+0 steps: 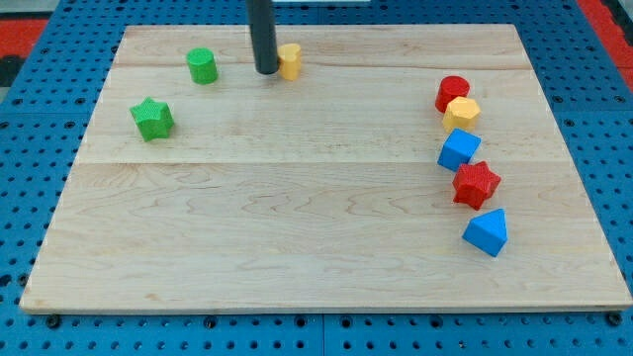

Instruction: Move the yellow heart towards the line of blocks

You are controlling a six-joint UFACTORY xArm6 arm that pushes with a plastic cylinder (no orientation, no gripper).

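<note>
So the rod's tip (267, 71) is parked near the view's top, a bit left of centre, and it's pressed right up against the left side of the yellow heart (290, 60). Part of the heart is hidden behind the rod, but its shape can be made out. No pincer is fitted on this arm, just the straight dark rod, so nothing is being pinched or spread.

The light wooden surface (297, 227) is laid on a blue pegboard (40, 326).

Just left of the tip, a green cylinder (202, 65) is seen, close but not touching. Further down and to the left, a green star (152, 119) is sat on its own.

Over on the view's right, the line of blocks is strung roughly top to bottom: a red cylinder (453, 93) at the top, a yellow hexagon-ish block (461, 113) touching it just below, then a blue cube (459, 149), a red star (476, 184), and a blue triangular block (487, 232) at the bottom end.

The heart is well apart from that line, with a wide stretch of board left between them.
</note>
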